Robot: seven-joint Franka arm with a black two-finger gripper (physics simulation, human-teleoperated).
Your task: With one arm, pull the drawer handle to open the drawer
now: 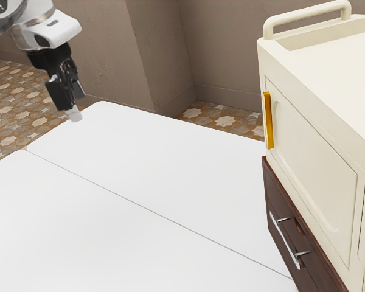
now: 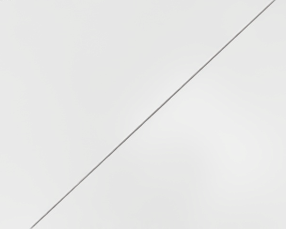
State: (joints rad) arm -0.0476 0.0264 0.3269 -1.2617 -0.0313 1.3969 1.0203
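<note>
Below the cream cabinet [image 1: 313,164], we see a dark-brown drawer [image 1: 277,194] with a silver handle [image 1: 285,241]; we cannot tell how open our gripper [image 1: 74,113] is.

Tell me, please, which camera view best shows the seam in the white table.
The exterior view: it shows the seam running across the table to the brown drawer unit. The wrist view shows a closer stretch of it, slanting across white.
</note>
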